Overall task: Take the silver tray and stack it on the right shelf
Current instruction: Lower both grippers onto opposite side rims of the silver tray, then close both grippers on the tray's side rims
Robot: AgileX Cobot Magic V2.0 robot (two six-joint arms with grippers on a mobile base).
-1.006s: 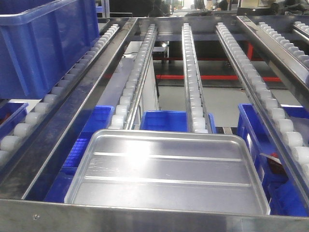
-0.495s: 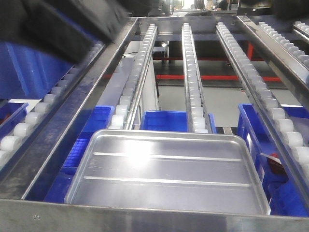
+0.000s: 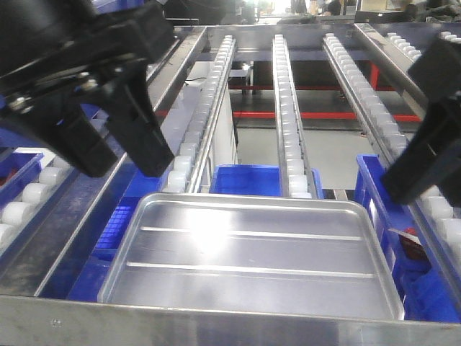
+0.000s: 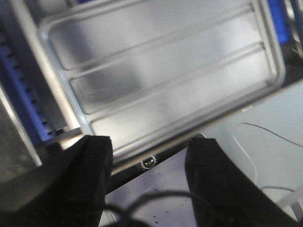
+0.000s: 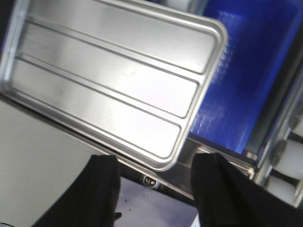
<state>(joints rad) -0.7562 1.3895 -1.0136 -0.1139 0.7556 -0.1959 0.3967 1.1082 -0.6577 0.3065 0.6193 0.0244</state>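
The silver tray (image 3: 248, 256) lies flat on the shelf's roller lanes just behind the broad steel front rail (image 3: 216, 326), its two raised ridges running across. It also shows in the left wrist view (image 4: 161, 66) and the right wrist view (image 5: 109, 80). My left gripper (image 3: 122, 155) hangs open above the tray's left near corner; in its wrist view (image 4: 149, 163) the fingers straddle the rail screw beside the tray's near rim. My right gripper (image 5: 154, 177) is open over the tray's right near corner; only one dark finger (image 3: 425, 158) shows in the front view. Neither touches the tray.
Lanes of white rollers (image 3: 288, 108) run back from the tray. Blue crates sit below: one behind the tray (image 3: 245, 180), one at right (image 3: 425, 281), one at left (image 3: 122, 216). A steel side rail (image 3: 108, 209) borders the tray's left.
Both arms have come into the front view: the left gripper dropped from the top left to above the tray's left corner, the right finger appeared at right. The tray has not moved.
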